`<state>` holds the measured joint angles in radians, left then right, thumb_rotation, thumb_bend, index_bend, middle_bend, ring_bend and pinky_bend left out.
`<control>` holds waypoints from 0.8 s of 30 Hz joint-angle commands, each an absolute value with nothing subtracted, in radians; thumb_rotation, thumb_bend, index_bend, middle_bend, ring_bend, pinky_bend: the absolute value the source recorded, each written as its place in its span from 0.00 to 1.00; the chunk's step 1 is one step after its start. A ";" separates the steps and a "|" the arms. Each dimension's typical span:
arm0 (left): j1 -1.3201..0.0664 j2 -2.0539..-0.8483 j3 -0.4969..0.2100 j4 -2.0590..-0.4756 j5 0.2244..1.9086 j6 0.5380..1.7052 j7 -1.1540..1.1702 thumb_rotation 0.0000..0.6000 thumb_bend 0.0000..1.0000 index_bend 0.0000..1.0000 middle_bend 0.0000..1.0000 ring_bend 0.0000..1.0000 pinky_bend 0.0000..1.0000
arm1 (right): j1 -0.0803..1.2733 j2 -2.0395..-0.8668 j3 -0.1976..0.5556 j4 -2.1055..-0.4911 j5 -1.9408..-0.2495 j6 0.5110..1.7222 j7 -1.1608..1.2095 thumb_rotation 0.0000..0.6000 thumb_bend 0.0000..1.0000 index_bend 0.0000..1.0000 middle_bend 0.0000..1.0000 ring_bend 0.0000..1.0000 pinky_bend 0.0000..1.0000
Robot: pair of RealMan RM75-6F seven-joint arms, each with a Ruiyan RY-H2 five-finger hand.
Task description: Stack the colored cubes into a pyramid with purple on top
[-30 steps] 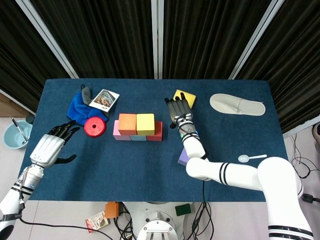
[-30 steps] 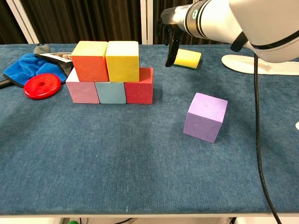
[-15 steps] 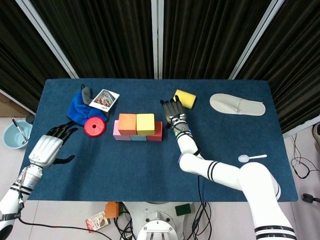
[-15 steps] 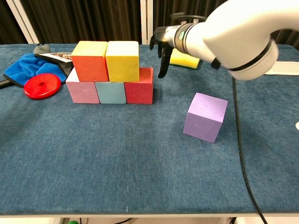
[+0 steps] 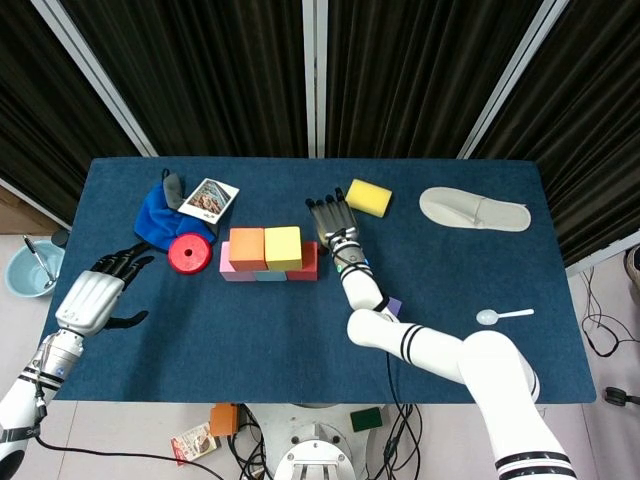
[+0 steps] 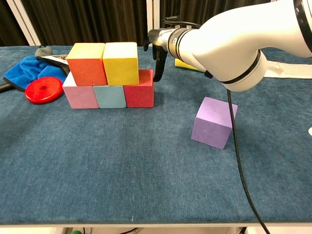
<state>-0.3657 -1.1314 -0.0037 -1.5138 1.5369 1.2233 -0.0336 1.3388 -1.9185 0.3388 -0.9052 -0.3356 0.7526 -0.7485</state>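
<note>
Chest view: right hand (image 6: 157,57) empty, fingers spread, right beside the red cube (image 6: 139,88) of the two-tier stack, orange cube (image 6: 87,63) and yellow cube (image 6: 120,63) on top. Purple cube (image 6: 213,121) sits alone on the surface (image 6: 122,165), well apart. Left hand (image 5: 100,292) open, idle. Likely nudging the stack; next, grasp purple and place on top.

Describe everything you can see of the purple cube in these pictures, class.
The purple cube is a plain lilac block with a matte, slightly grainy, foam-like surface and soft edges. It rests flat on the blue table cloth, turned so one flat side faces the chest camera. It stands alone, to the right of the stacked cubes and apart from them, and nothing grips it. In the head view the right arm hides most of it; only a corner shows.
</note>
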 commanded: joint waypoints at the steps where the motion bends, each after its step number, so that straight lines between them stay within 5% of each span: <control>1: -0.366 -1.132 -0.003 -1.513 1.538 1.223 -0.033 0.84 0.17 0.12 0.03 0.09 0.18 | 1.330 -1.900 0.336 -0.931 -0.331 0.760 -0.764 1.00 0.05 0.17 0.24 0.14 0.00; 8: -0.367 -1.129 -0.003 -1.516 1.540 1.223 -0.031 0.86 0.17 0.12 0.03 0.09 0.18 | 1.285 -1.750 0.307 -1.139 -0.326 0.853 -0.841 1.00 0.05 0.17 0.25 0.14 0.00; 15: -0.366 -1.125 -0.002 -1.522 1.545 1.227 -0.028 0.87 0.17 0.12 0.03 0.09 0.18 | 1.142 -1.464 0.244 -1.589 -0.446 0.953 -0.792 1.00 0.06 0.17 0.27 0.14 0.00; 24: -0.377 -1.102 -0.012 -1.582 1.544 1.222 0.015 0.87 0.17 0.12 0.03 0.09 0.18 | 0.919 -1.096 0.078 -1.940 -0.886 0.910 -0.611 1.00 0.03 0.20 0.25 0.10 0.00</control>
<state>-0.3741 -1.1067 -0.0094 -1.5732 1.5461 1.2240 0.0067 1.0417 -1.2390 0.1751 -1.8271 -0.6633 0.9239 -0.7105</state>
